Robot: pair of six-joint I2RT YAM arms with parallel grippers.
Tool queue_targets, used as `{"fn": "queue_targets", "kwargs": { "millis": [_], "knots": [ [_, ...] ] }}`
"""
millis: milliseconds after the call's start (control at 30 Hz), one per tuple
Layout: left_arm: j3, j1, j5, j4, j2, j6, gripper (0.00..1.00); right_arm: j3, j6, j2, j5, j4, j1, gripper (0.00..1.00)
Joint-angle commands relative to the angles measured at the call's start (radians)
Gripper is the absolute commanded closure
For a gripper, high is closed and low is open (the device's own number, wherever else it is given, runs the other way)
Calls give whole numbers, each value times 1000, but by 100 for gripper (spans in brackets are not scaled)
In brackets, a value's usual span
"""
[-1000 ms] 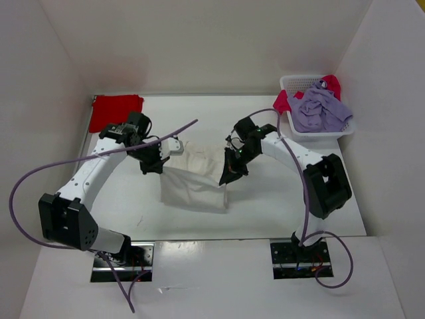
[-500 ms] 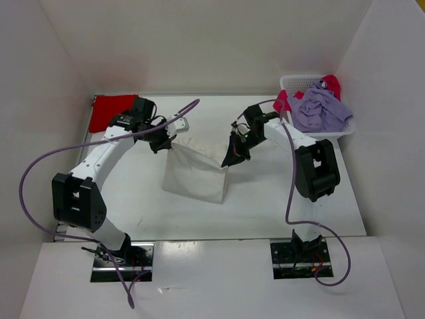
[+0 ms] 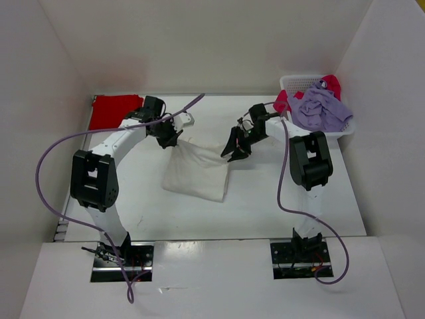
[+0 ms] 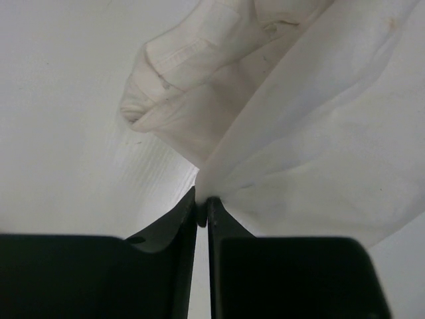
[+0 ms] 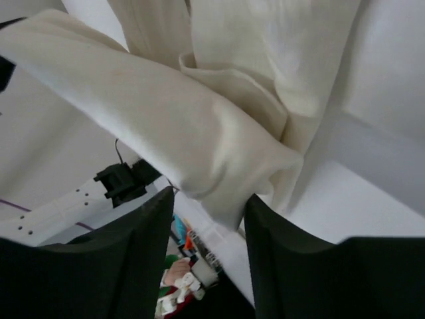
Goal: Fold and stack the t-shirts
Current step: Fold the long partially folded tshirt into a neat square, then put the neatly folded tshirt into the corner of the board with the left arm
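left arm (image 3: 93, 183) and right arm (image 3: 311, 159) are bolted at the near edge, both reach out over the tabletop (image 3: 265, 206) toward its middle

off-white shirt (image 3: 196, 174) is mid-tabletop, between the two arms. near part lies flat as a rough rectangle, far edge is raised and strung between the two sets of fingers

left fingers (image 4: 186, 214) are at the far-left corner of that shirt. nearly closed, only a thin slit between them, cloth drawn to a point right at the tips, so it reads as pinched. left wrist view also shows a bunched hem or sleeve lying on the tabletop past the tips

right fingers (image 5: 265, 226) are at the far-right corner. clearly parted, with a thick fold of the same shirt hanging in the gap, close to the inner faces. no squeeze visible, looks loose rather than clamped. rest of the cloth fans away beyond the fold

further back, the red shirt (image 3: 114, 109) lies flat in the far-left corner of the tabletop, well apart from the off-white one, just behind the left wrist

far-right corner has the white mesh basket (image 3: 302, 78). lavender shirt (image 3: 322, 109) is heaped in it and spills toward the near rim. pinkish-red shirt (image 3: 332, 85) shows behind it, with another part draped over the basket's left side
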Motion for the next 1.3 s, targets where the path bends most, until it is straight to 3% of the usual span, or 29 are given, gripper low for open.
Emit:
{"fn": "queue_targets", "kwargs": {
  "millis": [0, 133, 267, 367, 400, 500, 567, 700, 767, 900, 1067, 1267],
  "knots": [
    [18, 8, -13, 101, 30, -56, 82, 98, 20, 27, 17, 121, -13, 47],
    [9, 8, -109, 167, 76, -97, 81, 145, 42, 6, 173, 190, -33, 44],
    [18, 40, -146, 188, 115, -146, 95, 120, 42, -132, 307, 231, -21, 51],
    [18, 49, -177, 213, 135, -186, 100, 66, 19, -197, 391, 222, 19, 68],
    [18, 49, -188, 213, 136, -198, 100, 54, 10, -226, 406, 203, 31, 82],
    [47, 72, -199, 198, 154, -235, 100, -3, 10, -246, 430, 178, 85, 99],
    [61, 83, -199, 187, 154, -258, 100, -49, 10, -246, 430, 178, 105, 100],
    [83, 83, -189, 164, 131, -258, 70, -28, 19, -139, 397, 207, 126, 100],
    [119, 83, -189, 139, 122, -267, 62, 22, 19, -88, 406, 207, 126, 100],
    [141, 83, -211, 130, 53, -277, 59, 192, 10, 35, 425, 198, 126, 100],
    [104, 25, -90, 80, 14, -206, 59, 322, -1, 174, 459, 149, 126, 100],
    [49, 28, -90, 89, 150, -215, 59, 354, 8, 213, 472, 149, 126, 100]
  ]
}}
